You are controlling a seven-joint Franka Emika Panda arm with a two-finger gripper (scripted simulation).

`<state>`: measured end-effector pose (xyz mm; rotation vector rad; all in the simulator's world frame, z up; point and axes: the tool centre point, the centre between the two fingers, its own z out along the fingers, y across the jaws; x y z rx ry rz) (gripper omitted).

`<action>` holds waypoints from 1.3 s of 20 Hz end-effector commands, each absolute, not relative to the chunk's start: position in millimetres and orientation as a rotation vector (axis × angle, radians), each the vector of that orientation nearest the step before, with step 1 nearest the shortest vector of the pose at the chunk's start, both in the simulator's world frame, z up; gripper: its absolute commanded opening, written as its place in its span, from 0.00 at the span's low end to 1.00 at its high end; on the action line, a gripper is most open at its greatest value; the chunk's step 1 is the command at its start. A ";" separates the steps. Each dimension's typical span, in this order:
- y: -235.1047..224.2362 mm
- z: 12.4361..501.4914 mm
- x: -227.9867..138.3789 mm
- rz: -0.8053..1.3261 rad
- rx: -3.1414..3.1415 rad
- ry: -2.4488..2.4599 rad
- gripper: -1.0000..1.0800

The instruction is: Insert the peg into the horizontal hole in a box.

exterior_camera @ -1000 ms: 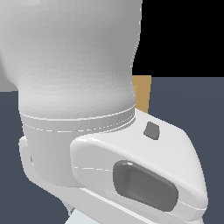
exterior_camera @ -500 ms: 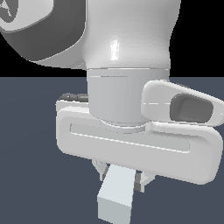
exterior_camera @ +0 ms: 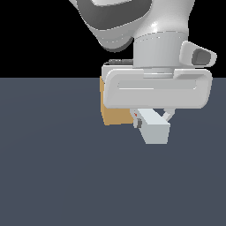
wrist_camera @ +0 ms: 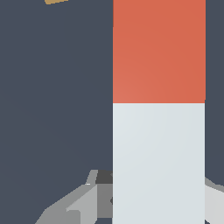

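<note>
My gripper [exterior_camera: 152, 118] hangs above the dark floor, shut on the peg [exterior_camera: 155, 129]. The peg's pale grey-white end faces the exterior camera. In the wrist view the peg [wrist_camera: 159, 162] runs lengthwise away from the fingers [wrist_camera: 78, 203], and its orange-red end is the far one. The tan box [exterior_camera: 114, 109] stands behind the gripper, toward the exterior view's left, partly covered by the hand. Only a sliver of the box [wrist_camera: 56, 1] shows in the wrist view. The hole is hidden in both views.
Flat dark grey-blue floor [exterior_camera: 53, 176] spreads all around. The white hand and wrist of the arm [exterior_camera: 159, 88] fill the upper middle of the exterior view.
The arm, with the peg in its grip, has moved away from the exterior camera and now looks smaller. The tan box has come back into sight behind it.
</note>
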<state>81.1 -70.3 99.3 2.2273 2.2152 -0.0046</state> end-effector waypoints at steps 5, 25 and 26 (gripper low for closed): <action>-20.1 125.2 102.3 -0.001 2.071 2.360 0.00; 4.2 133.5 106.3 -0.003 2.006 2.420 0.00; 7.2 133.5 105.6 -0.003 2.006 2.420 0.00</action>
